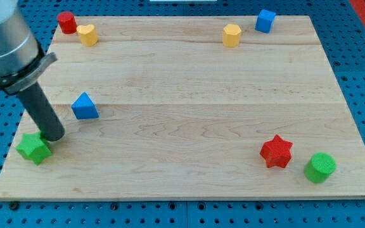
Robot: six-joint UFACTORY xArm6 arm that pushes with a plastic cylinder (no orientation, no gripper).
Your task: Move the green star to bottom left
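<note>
My tip (pixel 54 136), a bare rod with nothing to grip, presses against the upper right of the green star (pixel 33 148) at the board's (pixel 189 107) bottom left corner, blue triangle (pixel 84 106) just above.

arm (pixel 5 38) cut off at the view's top-left, my tip (pixel 54 136) covering part of green star (pixel 33 149)
</note>
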